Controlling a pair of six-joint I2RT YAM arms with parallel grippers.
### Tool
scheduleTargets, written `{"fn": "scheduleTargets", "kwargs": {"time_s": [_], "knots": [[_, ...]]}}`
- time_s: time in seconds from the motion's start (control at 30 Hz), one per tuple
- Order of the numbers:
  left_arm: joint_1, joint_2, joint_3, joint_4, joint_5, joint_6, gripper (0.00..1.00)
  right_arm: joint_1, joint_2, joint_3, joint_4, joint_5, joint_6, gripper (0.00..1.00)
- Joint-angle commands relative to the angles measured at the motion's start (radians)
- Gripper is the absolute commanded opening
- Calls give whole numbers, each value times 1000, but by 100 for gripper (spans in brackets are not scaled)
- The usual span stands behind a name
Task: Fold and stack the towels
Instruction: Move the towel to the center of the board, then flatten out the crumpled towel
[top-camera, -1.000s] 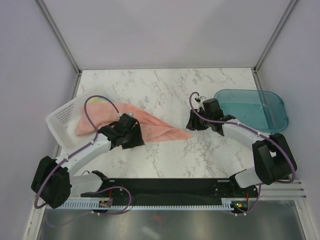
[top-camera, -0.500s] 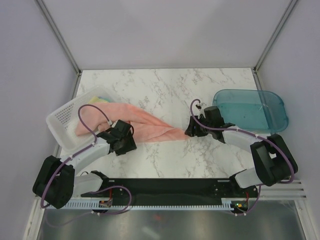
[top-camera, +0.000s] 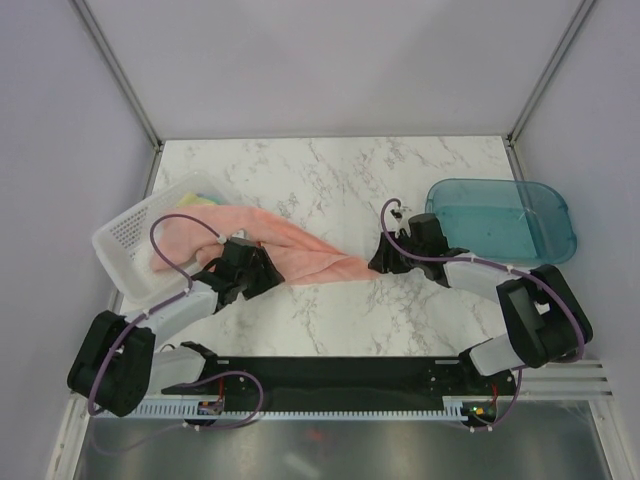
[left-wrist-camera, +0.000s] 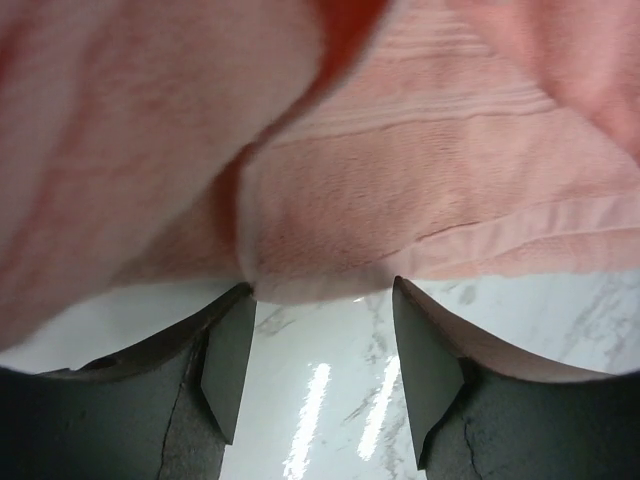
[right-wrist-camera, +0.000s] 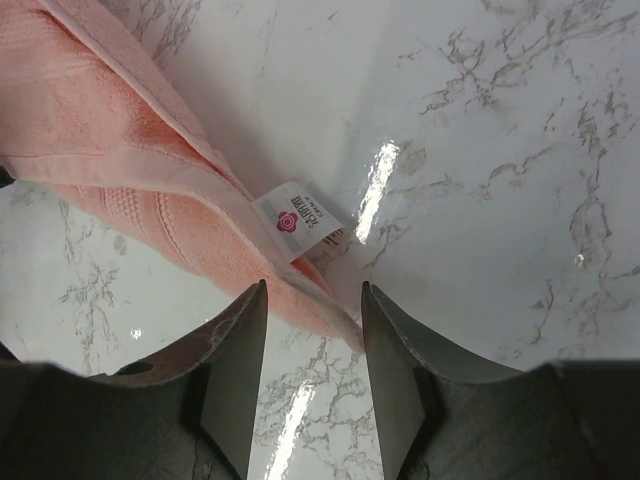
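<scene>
A salmon-pink towel (top-camera: 300, 248) lies stretched across the marble, from the white basket to a pointed tip in the middle. My left gripper (top-camera: 258, 268) sits low at its near edge. In the left wrist view the gripper (left-wrist-camera: 322, 292) is open, the towel's hem (left-wrist-camera: 400, 180) bunched at its fingertips and bare marble between the fingers. My right gripper (top-camera: 380, 264) is at the towel's right tip. In the right wrist view the gripper (right-wrist-camera: 312, 295) is open, with the towel's corner (right-wrist-camera: 120, 150) and white tag (right-wrist-camera: 300, 222) lying between its fingertips. A pale-yellow-and-teal towel (top-camera: 195, 200) shows in the basket.
The white perforated basket (top-camera: 125, 235) is tilted at the left edge, with the pink towel's far end draped over it. A teal translucent tray (top-camera: 500, 215) stands at the right, behind the right arm. Marble table (top-camera: 320, 170) runs to the back wall.
The right gripper has come down slightly at the towel's tip. The left gripper has dropped lower at the towel's near edge. The towel lies much as before.
</scene>
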Motion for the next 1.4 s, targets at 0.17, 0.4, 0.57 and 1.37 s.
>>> {"fn": "scheduleTargets", "kwargs": {"time_s": [0.17,0.4,0.57,1.37], "knots": [[3,80,-39,283,110,-43,59,-4,14,-21,43,-11,2,50],[3,50,-22,120,29,-84,53,-4,-6,-25,29,-6,1,47],[3,-76,-36,20,-34,-101,58,-4,-18,-29,23,-8,7,47],[3,-128,-196,237,-95,-183,59,-4,-29,-41,18,-40,13,46]]}}
